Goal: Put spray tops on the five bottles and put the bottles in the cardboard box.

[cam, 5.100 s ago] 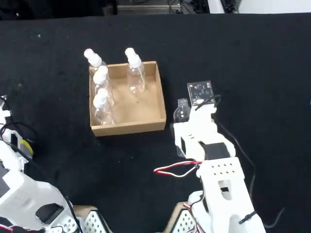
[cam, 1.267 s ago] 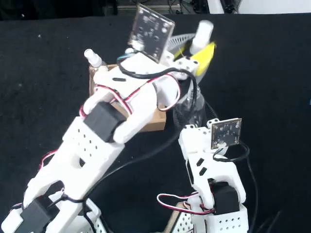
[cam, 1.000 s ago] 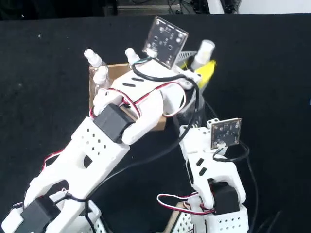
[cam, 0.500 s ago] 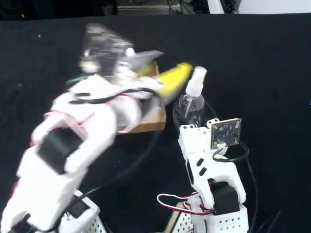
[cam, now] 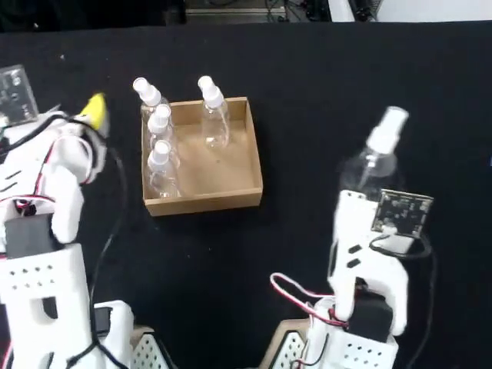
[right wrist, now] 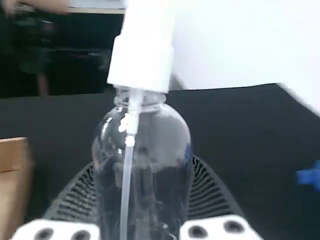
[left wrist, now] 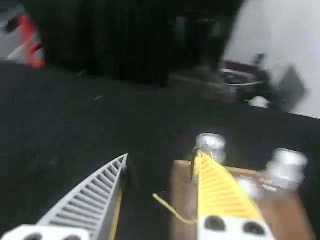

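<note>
The cardboard box (cam: 250,165) sits left of the table's middle. Several clear bottles with white spray tops (cam: 160,119) stand in it, most along its left wall. My right gripper (cam: 367,187) is well right of the box, shut on a clear bottle (cam: 369,165) that carries a white spray top (cam: 387,129). In the right wrist view that bottle (right wrist: 145,165) stands upright between the ribbed fingers (right wrist: 212,187), its top (right wrist: 142,50) above them. My left gripper (cam: 92,115) is left of the box, open and holding nothing; its wrist view has the gripper (left wrist: 160,160) facing the box's corner (left wrist: 182,200).
Black cloth covers the table. A wide bare stretch lies between the box and the right arm, and more in front of the box. The box's front right part holds no bottles. A small blue thing (right wrist: 310,177) lies at the table's right edge.
The left arm has swung away from the held bottle, back to the left of the box. The right arm has carried the bottle, now with its spray top, to the right.
</note>
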Robot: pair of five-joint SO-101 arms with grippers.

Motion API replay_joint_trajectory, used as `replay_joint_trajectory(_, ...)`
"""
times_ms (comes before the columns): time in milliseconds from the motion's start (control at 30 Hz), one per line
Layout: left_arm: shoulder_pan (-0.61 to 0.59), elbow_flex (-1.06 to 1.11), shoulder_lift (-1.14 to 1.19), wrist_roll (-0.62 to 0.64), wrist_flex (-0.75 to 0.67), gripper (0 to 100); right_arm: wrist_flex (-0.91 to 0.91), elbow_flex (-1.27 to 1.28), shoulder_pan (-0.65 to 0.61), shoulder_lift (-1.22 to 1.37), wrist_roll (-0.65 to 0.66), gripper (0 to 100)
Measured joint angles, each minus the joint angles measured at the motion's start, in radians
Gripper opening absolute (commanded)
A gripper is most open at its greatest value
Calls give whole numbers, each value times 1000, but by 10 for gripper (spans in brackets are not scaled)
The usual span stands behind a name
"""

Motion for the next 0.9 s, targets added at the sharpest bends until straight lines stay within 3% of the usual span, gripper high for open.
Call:
replay_joint_trajectory(133,-137,296,-14,0,-288,191,-63,-21,80,0,52,10)
replay_joint_trajectory(267,-149,575,-34,0,-577,191,-239,5,117,2,109,10)
replay_joint_trajectory(433,-149,824,-91,0,-818,191,-500,72,169,173,133,10)
replay_joint_trajectory(600,-149,933,-147,0,-895,191,-735,74,175,405,132,10)
replay_joint_trajectory(900,-104,1017,-176,0,-904,191,-987,-31,264,875,132,10)
